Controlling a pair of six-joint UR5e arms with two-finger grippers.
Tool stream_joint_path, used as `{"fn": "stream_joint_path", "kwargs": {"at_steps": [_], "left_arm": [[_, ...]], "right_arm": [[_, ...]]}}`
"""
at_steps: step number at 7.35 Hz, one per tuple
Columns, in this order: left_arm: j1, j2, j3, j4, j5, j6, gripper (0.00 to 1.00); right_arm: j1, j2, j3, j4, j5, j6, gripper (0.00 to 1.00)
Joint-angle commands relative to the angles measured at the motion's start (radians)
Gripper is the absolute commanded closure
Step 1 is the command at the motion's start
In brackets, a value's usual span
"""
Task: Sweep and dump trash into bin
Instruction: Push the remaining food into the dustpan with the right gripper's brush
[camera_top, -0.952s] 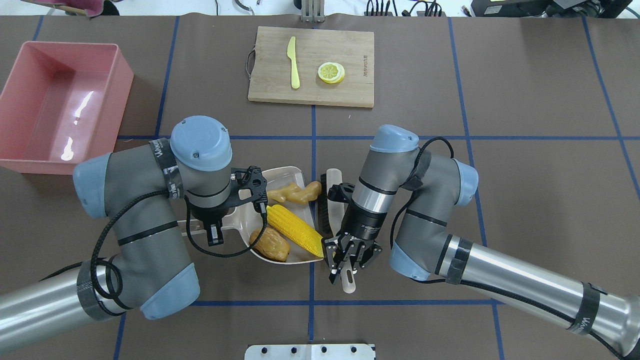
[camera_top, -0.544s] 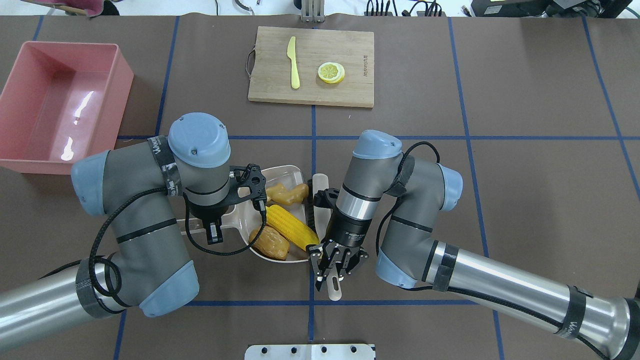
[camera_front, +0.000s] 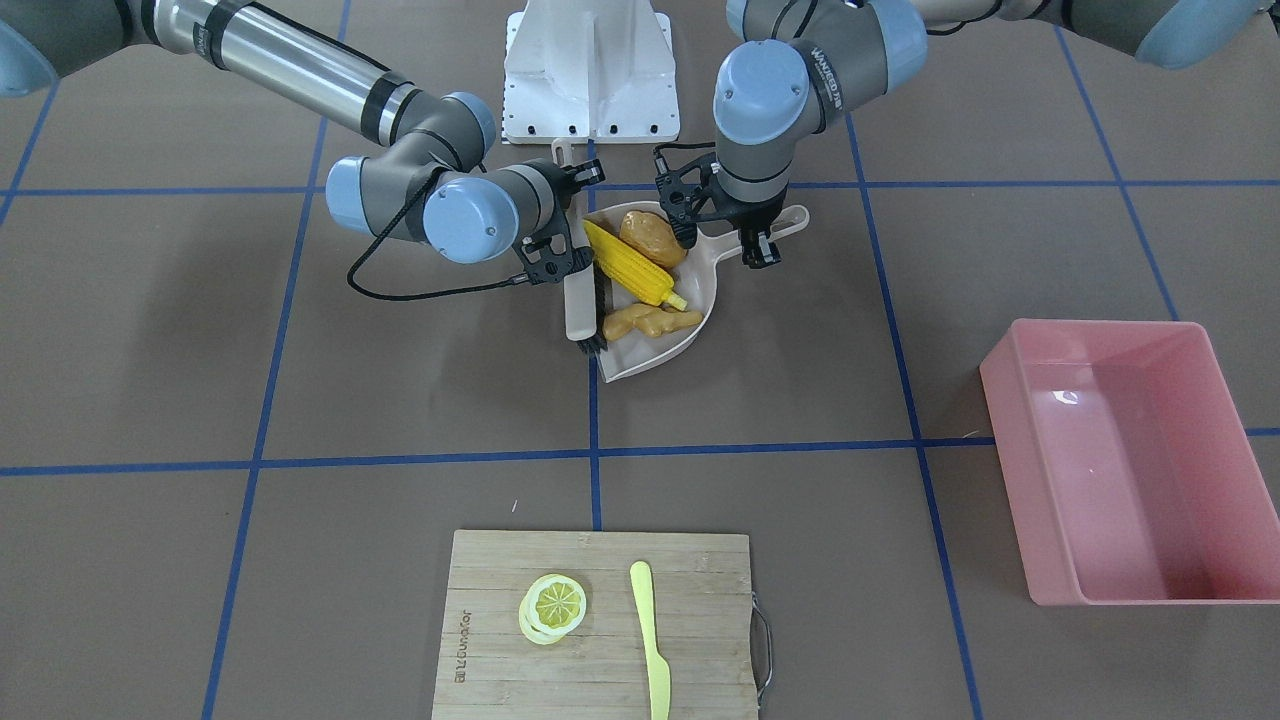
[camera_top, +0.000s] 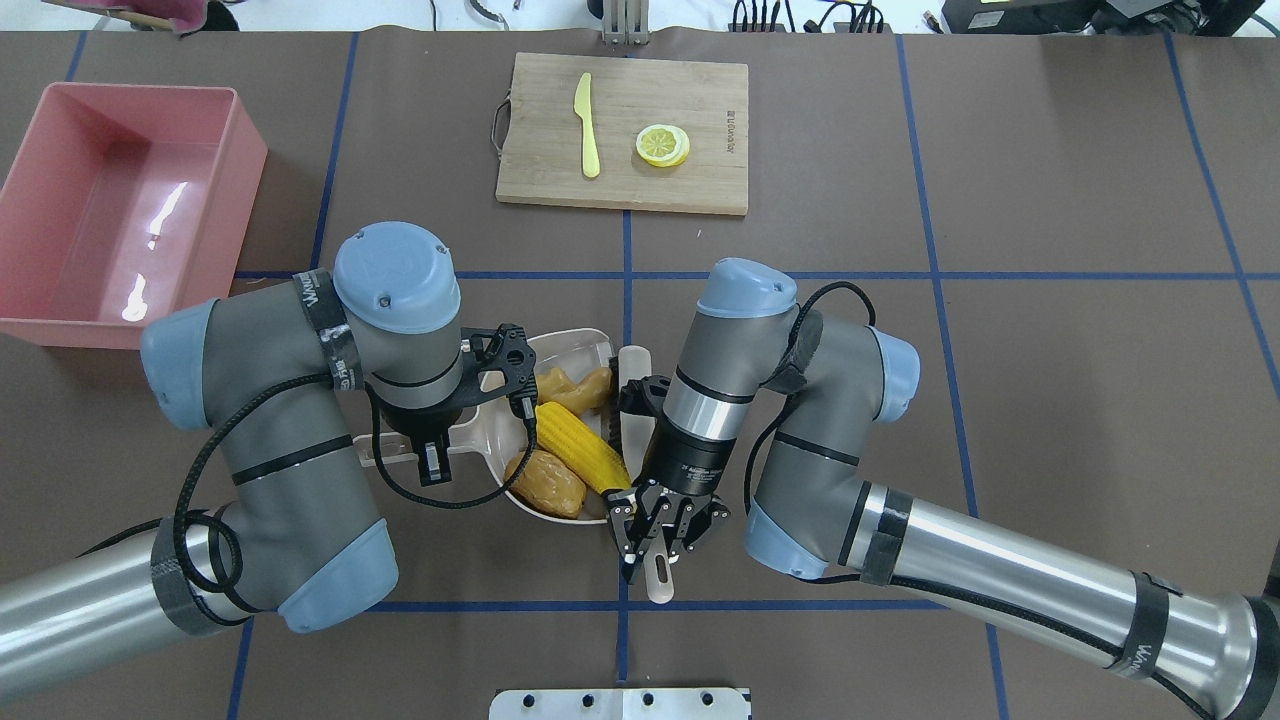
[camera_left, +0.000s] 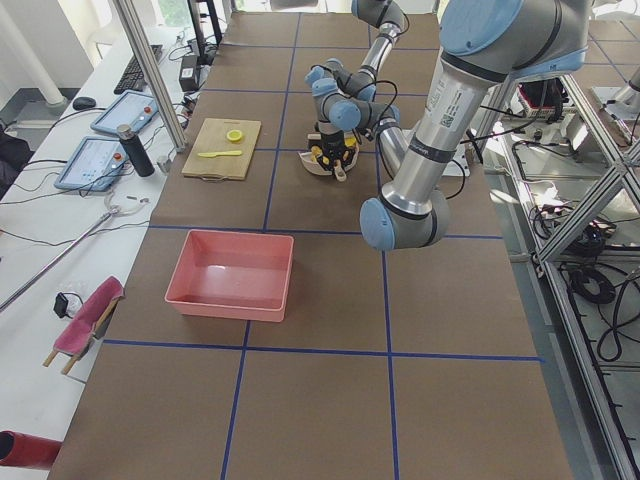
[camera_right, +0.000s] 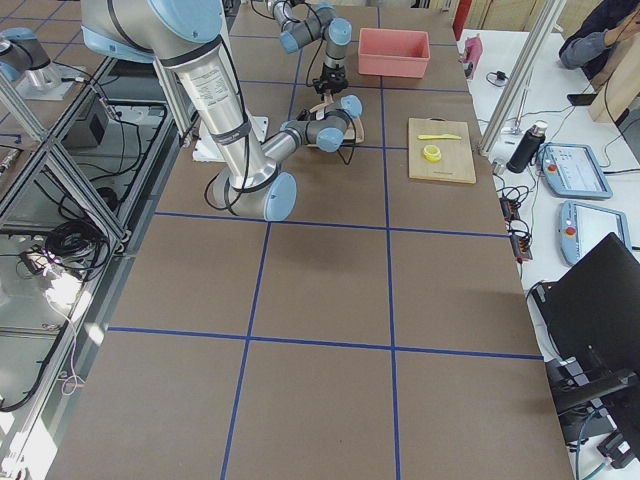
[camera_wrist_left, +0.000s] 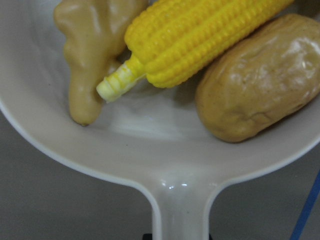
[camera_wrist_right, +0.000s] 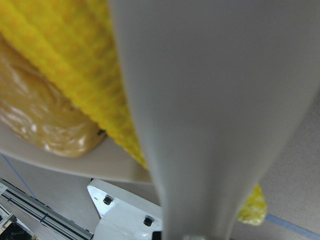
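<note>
My left pincer (camera_top: 430, 462) is clamping the dustpan (camera_top: 575, 340) by its handle, steadying it, while my right pincer (camera_top: 655, 545), gripping the brush (camera_top: 659, 583), is penning corn (camera_top: 580, 450), potato (camera_top: 548, 482) and ginger (camera_top: 575, 385) inside; the bin (camera_top: 250, 170) is sitting at ten o'clock.

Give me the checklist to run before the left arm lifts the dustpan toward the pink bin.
1. Load: corn, potato and ginger all lie in the dustpan: ok.
2. Grip: left gripper shut on the dustpan handle: ok.
3. Clearance: brush, held in the right gripper, off the pan mouth: not ok; it lies right along it, beside the corn.
4. Overhang: corn end inside the pan mouth: cannot tell; the right arm hides it.
5. Target: bin upright, open, nothing in it: ok.
</note>
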Motion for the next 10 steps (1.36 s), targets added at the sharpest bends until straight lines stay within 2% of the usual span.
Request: {"fn": "stream_joint_path", "kwargs": {"at_steps": [1,4,7,8,10], "left_arm": [[-0.008,0.003,0.0,-0.075,0.001,-0.005,1.0],[-0.042,0.003,0.0,-0.158,0.002,-0.037,1.0],[-0.089,0.02,-0.005,-0.302,0.002,-0.072,1.0],[-0.094,0.026,-0.005,-0.351,0.002,-0.11,1.0],[-0.108,0.032,-0.008,-0.37,0.002,-0.117,1.0]], "right_arm": [[0.03,-0.009,0.057,0.0,0.009,0.067,1.0],[0.09,-0.087,0.172,-0.005,0.037,0.074,1.0],[0.148,-0.107,0.317,-0.191,0.04,0.074,1.0],[0.181,-0.159,0.389,-0.234,0.04,0.074,1.0],[0.25,-0.228,0.473,-0.258,0.04,0.074,1.0]]}}
